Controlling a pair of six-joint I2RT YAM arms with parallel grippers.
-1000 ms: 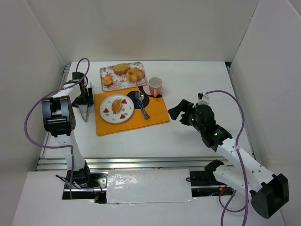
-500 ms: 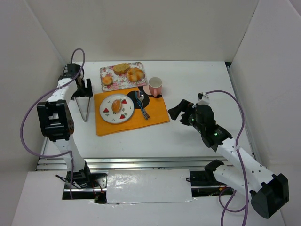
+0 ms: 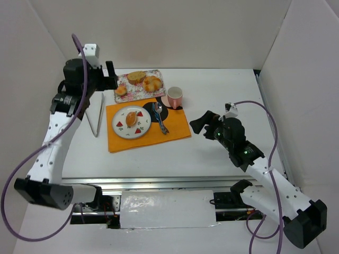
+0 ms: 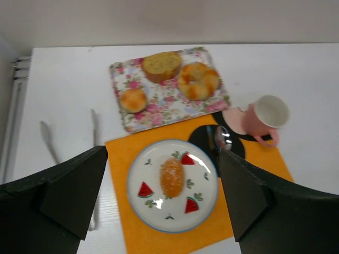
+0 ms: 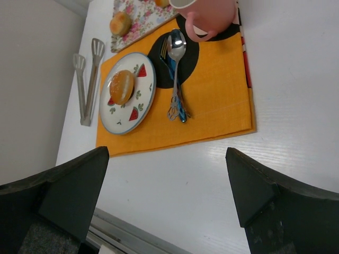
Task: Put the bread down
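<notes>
Pincers first: my left pincer stands with its fingers wide apart and nothing between them, raised over the far-left part of the white table, just left of the floral tray. Metal tongs lie flat on the table below it, beside the left edge of the orange placemat and not touching it. On the left half of that placemat sits a white plate painted with watermelon slices. I find the bread, a small oval golden-brown bun, lying at the plate's middle, touched by neither pincer. Beyond the placemat, the tray carries a small round bun at its left, a darker loaf at its far edge and a cluster of pale rolls at its right. Right of the plate, a black round mat lies on the placemat; a spoon rests with its bowl on it, a blue-handled fork partly under the spoon. A pink cup stands upright on a pink coaster at the placemat's far-right corner. My right pincer is likewise parted and empty, held near the placemat's right edge and well apart from the bread.
</notes>
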